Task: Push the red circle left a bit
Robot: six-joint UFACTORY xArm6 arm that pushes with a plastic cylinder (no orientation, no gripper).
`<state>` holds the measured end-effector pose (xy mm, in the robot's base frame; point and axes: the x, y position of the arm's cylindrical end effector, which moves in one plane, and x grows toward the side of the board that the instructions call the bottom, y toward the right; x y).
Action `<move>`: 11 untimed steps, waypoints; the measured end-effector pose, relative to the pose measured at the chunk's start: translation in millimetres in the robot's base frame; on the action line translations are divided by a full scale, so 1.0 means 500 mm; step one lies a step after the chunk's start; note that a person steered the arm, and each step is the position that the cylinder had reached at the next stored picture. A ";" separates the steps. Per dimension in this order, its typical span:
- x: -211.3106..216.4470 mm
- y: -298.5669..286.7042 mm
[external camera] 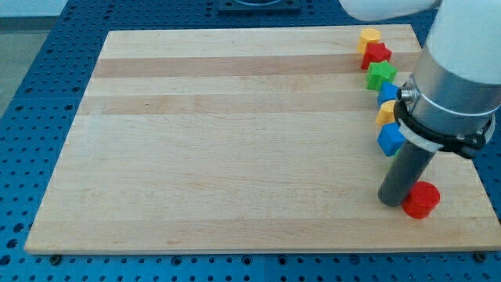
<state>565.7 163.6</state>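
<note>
The red circle lies on the wooden board near the view's bottom right corner. My tip rests on the board just to the left of the red circle, touching or almost touching it. The rod rises up and to the right into the arm's grey and black body.
A column of blocks runs down the board's right side: a yellow block, a red star, a green star, a blue block, a yellow block and a blue block. The arm partly hides the lower ones.
</note>
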 end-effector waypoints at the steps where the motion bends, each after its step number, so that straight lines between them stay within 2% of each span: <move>1: 0.051 -0.060; 2: 0.105 -0.042; 3: 0.104 0.015; 4: 0.103 0.159; 5: 0.088 0.210; 6: 0.050 0.200; 11: 0.048 0.139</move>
<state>589.6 233.2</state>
